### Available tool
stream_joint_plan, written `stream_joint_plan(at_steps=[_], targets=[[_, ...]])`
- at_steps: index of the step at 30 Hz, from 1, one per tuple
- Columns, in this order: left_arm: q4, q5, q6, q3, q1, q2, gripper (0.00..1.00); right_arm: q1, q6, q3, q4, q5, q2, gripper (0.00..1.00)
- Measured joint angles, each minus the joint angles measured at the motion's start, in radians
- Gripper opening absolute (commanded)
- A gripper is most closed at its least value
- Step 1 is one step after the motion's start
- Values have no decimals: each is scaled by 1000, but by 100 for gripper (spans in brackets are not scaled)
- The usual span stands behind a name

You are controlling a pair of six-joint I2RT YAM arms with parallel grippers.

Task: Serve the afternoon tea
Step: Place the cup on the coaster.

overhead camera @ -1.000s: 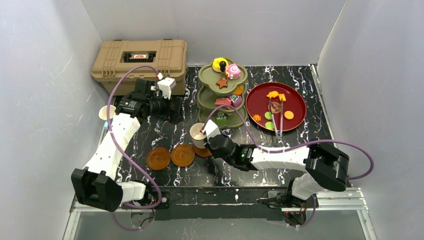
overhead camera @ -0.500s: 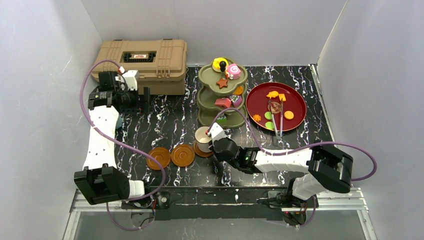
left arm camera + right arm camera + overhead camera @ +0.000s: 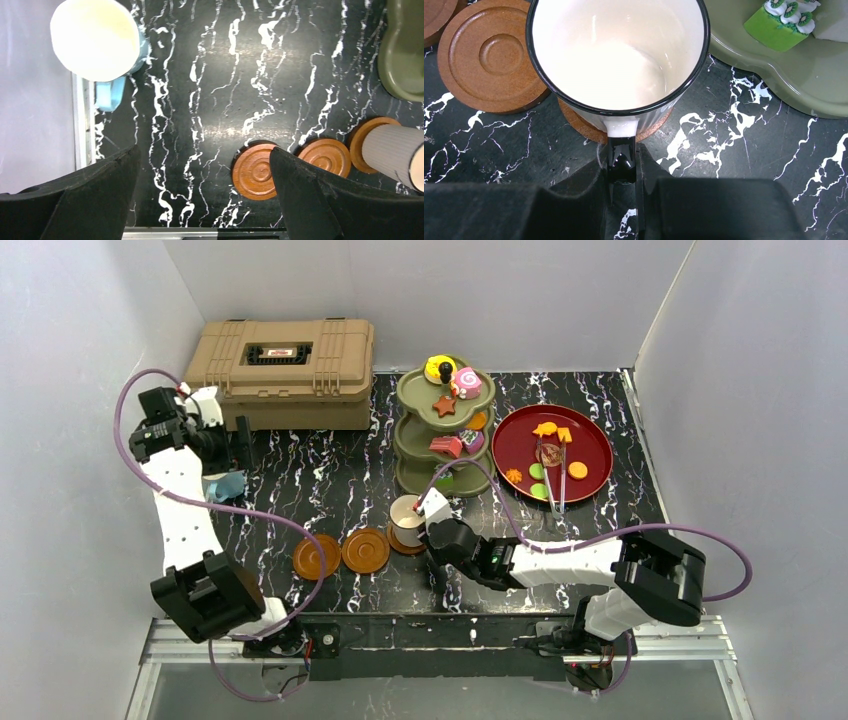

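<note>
The white mug [image 3: 619, 55] is over a brown wooden saucer [image 3: 589, 127]; I cannot tell if it rests on it. My right gripper [image 3: 621, 167] is shut on the mug's black handle [image 3: 620, 157]. In the top view the right gripper [image 3: 428, 527] is just right of the mug [image 3: 405, 512]. Two more saucers [image 3: 316, 556] [image 3: 366, 550] lie to its left. The white-and-blue cup [image 3: 222, 485] stands at the left edge. My left gripper [image 3: 243, 445] is open and empty, high above the table beside the cup [image 3: 95, 37]. The olive three-tier stand [image 3: 445, 430] holds pastries.
The tan toolbox [image 3: 285, 358] stands at the back left, close behind my left gripper. The dark-red plate [image 3: 590, 475] with pastries and tongs lies at the right. The left wall is close to the left arm. The stand's bottom tier [image 3: 794, 75] is just behind the mug.
My left arm has swung left towards the left wall, partly hiding the cup in the top view. The right gripper has shifted the mug slightly right, over the saucer.
</note>
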Motion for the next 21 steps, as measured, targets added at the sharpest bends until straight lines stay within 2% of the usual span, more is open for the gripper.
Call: stream_joint_plan(at_steps=[1,3,5,8,11,21], targets=[[-1,-2,3,0,18,4,98,1,0,0,1,0,1,8],[0,-9,11,0,51,11,98,2,4,0,7,4,5,35],[6,-20,20,0,79,20,98,3,16,0,7,8,5,55],[26,-31,36,0,123,44,96,6,25,0,24,23,1,70],[45,-42,46,1,163,85,90,7,25,0,21,34,-18,76],[95,-44,62,92,207,335,68,11,22,8,-10,64,-129,76]])
